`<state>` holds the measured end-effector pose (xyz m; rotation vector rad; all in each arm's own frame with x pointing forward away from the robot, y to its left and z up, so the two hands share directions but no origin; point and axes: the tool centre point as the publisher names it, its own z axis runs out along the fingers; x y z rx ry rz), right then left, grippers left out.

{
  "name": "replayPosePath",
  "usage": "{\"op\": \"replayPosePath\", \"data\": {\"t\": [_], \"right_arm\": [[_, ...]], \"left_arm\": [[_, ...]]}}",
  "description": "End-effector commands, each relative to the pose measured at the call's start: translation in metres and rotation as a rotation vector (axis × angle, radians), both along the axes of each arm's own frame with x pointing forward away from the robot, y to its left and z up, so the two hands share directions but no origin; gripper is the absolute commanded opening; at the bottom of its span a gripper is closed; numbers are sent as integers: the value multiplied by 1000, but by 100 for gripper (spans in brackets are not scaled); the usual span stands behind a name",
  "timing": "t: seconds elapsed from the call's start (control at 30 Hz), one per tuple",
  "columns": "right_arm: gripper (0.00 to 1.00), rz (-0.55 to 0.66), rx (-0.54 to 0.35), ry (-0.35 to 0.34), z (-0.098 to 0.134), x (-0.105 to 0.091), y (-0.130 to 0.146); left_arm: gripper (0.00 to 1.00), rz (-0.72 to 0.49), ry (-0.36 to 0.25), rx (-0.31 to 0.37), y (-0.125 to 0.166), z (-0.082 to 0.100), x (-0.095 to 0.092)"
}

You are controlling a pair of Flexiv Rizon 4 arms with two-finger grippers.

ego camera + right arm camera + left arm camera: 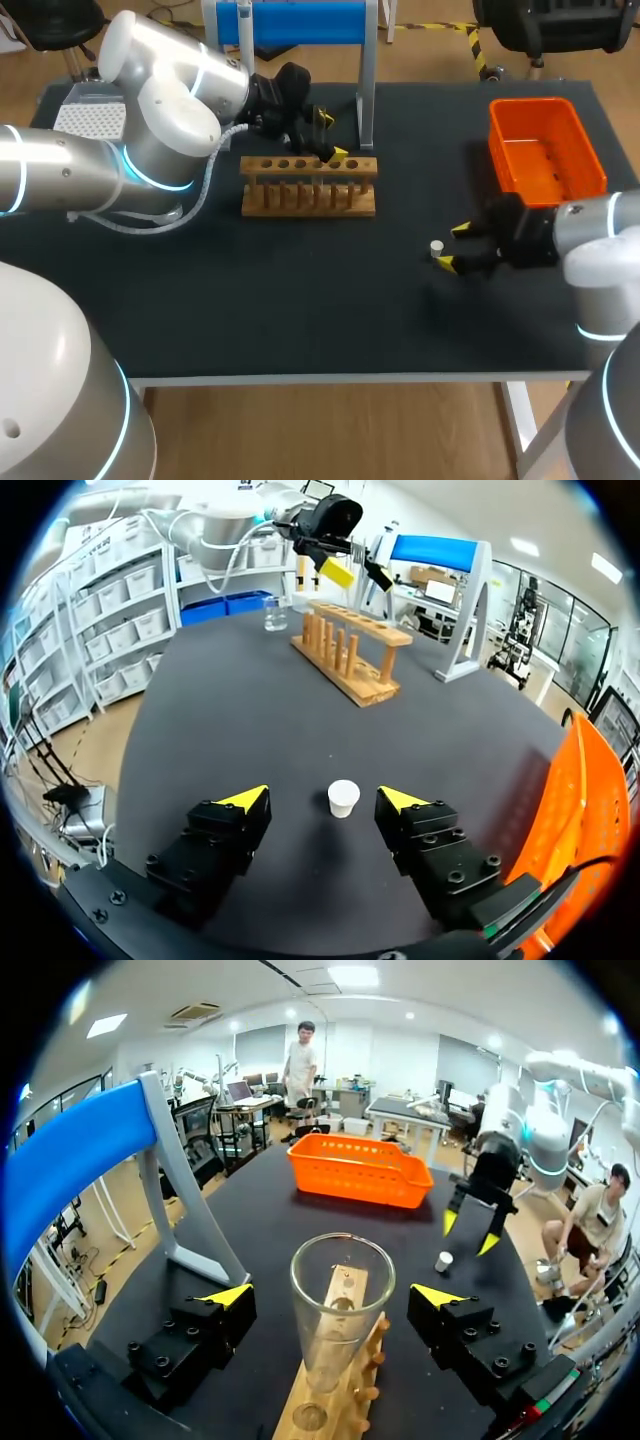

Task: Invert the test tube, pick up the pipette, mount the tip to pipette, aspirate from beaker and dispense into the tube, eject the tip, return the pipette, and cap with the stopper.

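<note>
- Test tube (341, 1305) stands upright in wooden rack (308, 187), untouched between the spread fingers of left gripper (333, 1296).
- Stopper (343, 798) sits on table (300, 295) between the parted fingers of right gripper (322, 799).

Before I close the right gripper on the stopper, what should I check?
1. Right gripper open: ok.
2. Stopper on the table between its yellow tips, untouched: ok.
3. Left gripper open around the test tube, not gripping it: ok.
4. Test tube standing mouth-up in the wooden rack: ok.
5. Liquid in the tube: cannot tell.
</note>
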<state>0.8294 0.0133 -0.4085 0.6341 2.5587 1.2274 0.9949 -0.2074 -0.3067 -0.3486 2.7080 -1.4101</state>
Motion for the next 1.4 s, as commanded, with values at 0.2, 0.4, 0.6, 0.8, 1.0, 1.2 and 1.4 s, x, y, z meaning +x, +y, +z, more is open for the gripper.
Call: {"op": "replayPosePath", "data": {"t": [0.2, 0.4, 0.6, 0.8, 1.0, 1.2, 1.4], "right_arm": [[77, -13, -15, 8, -12, 13, 11], [71, -23, -16, 8, -15, 18, 13], [65, -33, -15, 8, -16, 21, 14], [66, -41, -18, 10, -19, 23, 14], [58, -49, -18, 13, -21, 25, 14], [58, -51, -23, 12, -22, 26, 15], [50, -49, -24, 12, -23, 26, 16]], "left_arm": [[100, 0, 1, 3, -1, 0, 0], [100, 0, 1, 3, -1, 0, 0], [100, 0, 1, 3, -1, 0, 0], [100, 0, 1, 3, -1, 0, 0], [100, 0, 1, 3, -1, 0, 0], [100, 0, 1, 3, -1, 0, 0], [100, 0, 1, 3, -1, 0, 0]]}}
